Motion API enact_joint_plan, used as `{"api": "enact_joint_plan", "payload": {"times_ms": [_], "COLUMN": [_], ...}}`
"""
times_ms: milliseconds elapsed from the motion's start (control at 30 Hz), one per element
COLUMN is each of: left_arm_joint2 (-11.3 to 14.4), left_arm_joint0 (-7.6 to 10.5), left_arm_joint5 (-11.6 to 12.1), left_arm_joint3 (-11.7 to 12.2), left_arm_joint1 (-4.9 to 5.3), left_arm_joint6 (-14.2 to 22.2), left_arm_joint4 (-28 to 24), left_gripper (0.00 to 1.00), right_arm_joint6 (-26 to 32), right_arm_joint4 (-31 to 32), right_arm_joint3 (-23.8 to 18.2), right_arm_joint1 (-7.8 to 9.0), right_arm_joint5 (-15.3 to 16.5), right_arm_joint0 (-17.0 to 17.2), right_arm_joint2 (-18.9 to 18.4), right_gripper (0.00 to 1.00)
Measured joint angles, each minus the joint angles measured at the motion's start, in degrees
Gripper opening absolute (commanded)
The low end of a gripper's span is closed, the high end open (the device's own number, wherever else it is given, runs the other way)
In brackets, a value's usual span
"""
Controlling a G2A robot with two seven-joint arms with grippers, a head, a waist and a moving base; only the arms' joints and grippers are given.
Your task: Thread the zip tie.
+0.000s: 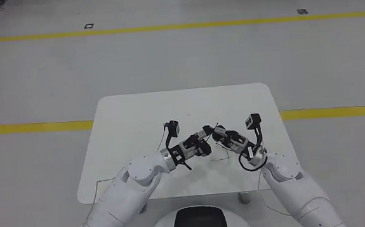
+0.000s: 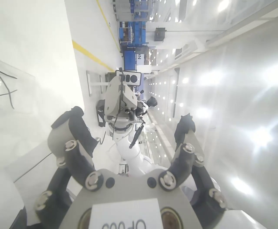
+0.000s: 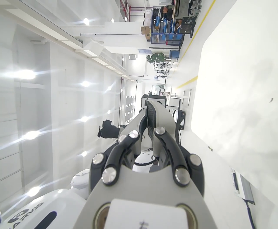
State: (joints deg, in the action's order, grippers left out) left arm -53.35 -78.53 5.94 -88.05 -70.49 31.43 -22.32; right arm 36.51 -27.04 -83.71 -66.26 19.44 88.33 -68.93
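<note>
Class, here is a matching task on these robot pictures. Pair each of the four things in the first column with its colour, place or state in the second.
Things
1. left gripper
2. right gripper
3. loose zip ties
4. floor stripe

Colour, place or state
A. yellow
B. shut
C. lying on the table
D. open

Pairs: 1-D, 2-B, 3-C, 4-A
</note>
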Motion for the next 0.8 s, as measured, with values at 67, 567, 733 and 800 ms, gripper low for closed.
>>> {"api": "enact_joint_plan", "payload": {"times_ms": [67, 567, 733, 800], "left_arm_joint2": [0.1, 0.4, 0.1, -0.1], "left_arm_joint0": [-0.16, 0.19, -0.02, -0.18], "left_arm_joint5": [-0.1, 0.9, 1.1, 1.2], "left_arm_joint3": [-0.1, 0.8, 0.4, 0.2], "left_arm_joint1": [-0.06, -0.02, 0.2, 0.28], "left_arm_joint6": [-1.1, -1.0, -1.0, -1.1], "left_arm_joint4": [-0.7, -3.2, -3.1, -3.1], "left_gripper": [1.0, 0.41, 0.39, 0.38], "right_arm_joint6": [-0.8, -2.9, -3.5, -3.5], "right_arm_joint4": [0.7, 3.6, 4.2, 4.3], "right_arm_joint3": [-0.6, -2.4, -2.5, -2.6], "right_arm_joint1": [-0.01, -0.51, -0.67, -0.7], "right_arm_joint5": [0.0, 0.0, 0.0, 0.0], "right_arm_joint0": [0.2, 2.3, 2.4, 2.5], "right_arm_joint2": [-0.1, -1.1, -1.1, -1.3], "right_gripper": [0.0, 0.0, 0.0, 0.0]}}
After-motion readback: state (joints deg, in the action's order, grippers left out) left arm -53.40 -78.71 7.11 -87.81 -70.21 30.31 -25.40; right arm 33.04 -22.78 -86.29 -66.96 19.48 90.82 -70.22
